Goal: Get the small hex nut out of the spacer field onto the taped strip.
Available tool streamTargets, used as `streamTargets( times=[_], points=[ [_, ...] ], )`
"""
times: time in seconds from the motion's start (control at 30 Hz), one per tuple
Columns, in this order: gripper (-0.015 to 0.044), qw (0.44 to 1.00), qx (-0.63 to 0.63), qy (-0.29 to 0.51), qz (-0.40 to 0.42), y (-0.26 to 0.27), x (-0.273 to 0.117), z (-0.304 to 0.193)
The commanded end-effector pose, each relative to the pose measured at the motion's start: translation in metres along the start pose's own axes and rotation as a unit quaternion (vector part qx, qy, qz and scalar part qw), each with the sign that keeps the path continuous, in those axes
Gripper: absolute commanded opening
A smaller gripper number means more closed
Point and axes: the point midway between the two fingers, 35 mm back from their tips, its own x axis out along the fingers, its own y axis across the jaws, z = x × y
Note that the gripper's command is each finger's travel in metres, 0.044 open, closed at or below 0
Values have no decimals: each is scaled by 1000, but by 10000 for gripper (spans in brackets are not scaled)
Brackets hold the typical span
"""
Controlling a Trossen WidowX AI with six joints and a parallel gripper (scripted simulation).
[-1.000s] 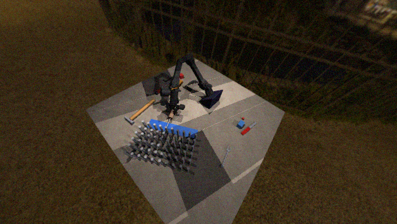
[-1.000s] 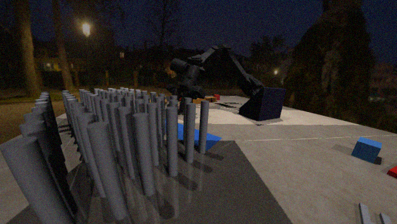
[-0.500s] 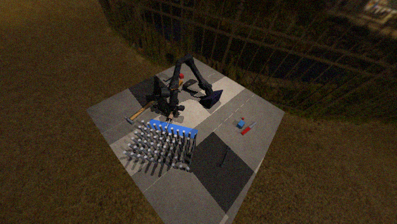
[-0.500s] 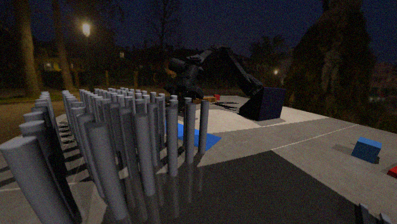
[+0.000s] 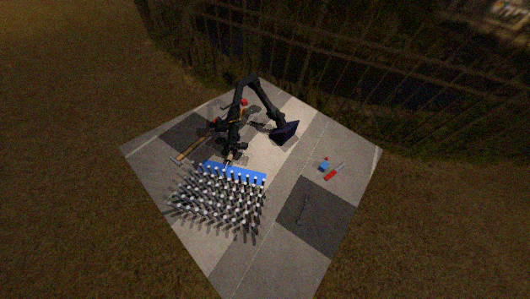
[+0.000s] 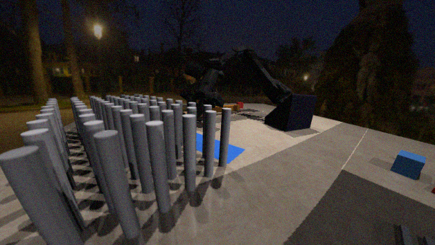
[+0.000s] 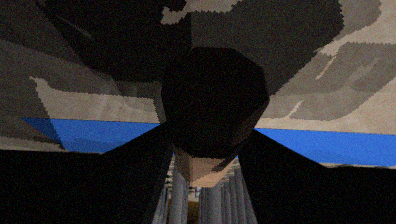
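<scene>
My gripper (image 5: 229,152) (image 7: 206,128) is shut on the wooden handle of a tool (image 5: 229,157) (image 7: 207,172). The tool's dark butt faces the wrist camera, and its thin metal shaft points down toward the front spacers in the top view. The tip of the shaft cannot be made out. Rows of grey metal spacers (image 5: 219,204) (image 6: 190,152) (image 7: 177,202) stand upright. The blue taped strip (image 5: 250,172) (image 6: 235,152) (image 7: 300,145) lies along their front, below the tool. The hex nut cannot be made out in any view.
A wooden-handled hammer (image 5: 191,149) lies beside the field's front left corner. A wrench (image 5: 302,209), a red-handled tool (image 5: 331,175) and a blue block (image 5: 323,165) (image 6: 409,165) lie to the right. Red and orange items lie behind the hand. The arm's base (image 5: 285,133) (image 6: 294,112) stands behind the strip.
</scene>
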Motion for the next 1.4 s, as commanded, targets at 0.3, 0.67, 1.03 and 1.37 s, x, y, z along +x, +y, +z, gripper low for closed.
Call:
streamTargets(
  times=[0.3, 0.67, 1.03, 1.37],
  points=[
    [0, 1000, 3, 6, 7, 5, 3, -12],
    [0, 1000, 4, 6, 7, 5, 7, -18],
    [0, 1000, 4, 6, 7, 5, 11, -25],
    [0, 1000, 4, 7, 7, 5, 14, -30]
  ],
)
